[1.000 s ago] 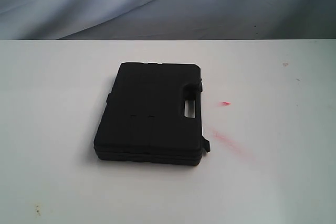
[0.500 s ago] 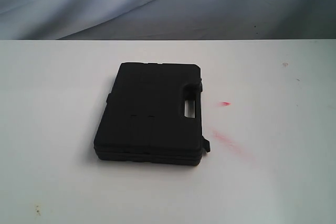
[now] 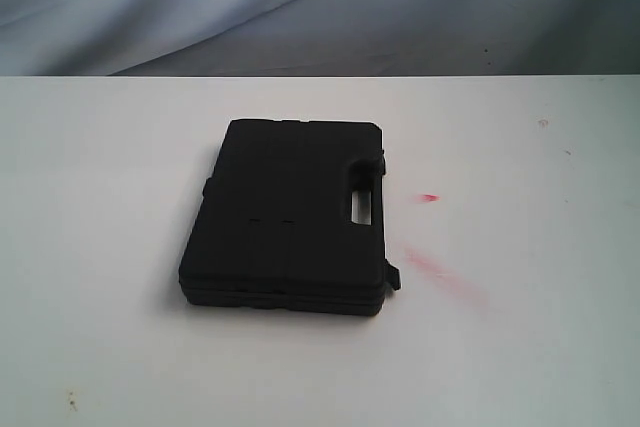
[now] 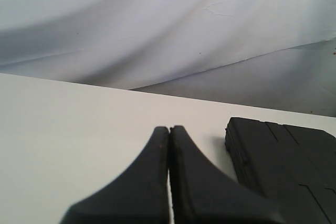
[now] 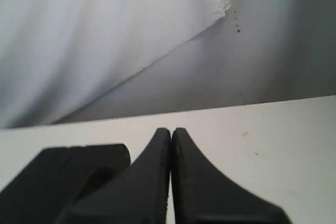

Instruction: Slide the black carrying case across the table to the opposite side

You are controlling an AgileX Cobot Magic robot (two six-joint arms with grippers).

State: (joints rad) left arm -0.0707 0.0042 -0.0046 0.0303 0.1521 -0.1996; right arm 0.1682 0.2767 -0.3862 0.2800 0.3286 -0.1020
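Your flat matte black plastic case (image 3: 285, 217) lies near the middle of the plain white table (image 3: 540, 347). Your left pincer (image 4: 169, 131) and right pincer (image 5: 171, 131) are each closed tight, empty, beside the case.

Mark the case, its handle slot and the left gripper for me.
case (image 3: 280, 209), exterior view, middle of the lid.
handle slot (image 3: 361, 209), exterior view, the cut-out opening.
left gripper (image 4: 169, 129), left wrist view, between the closed fingertips.
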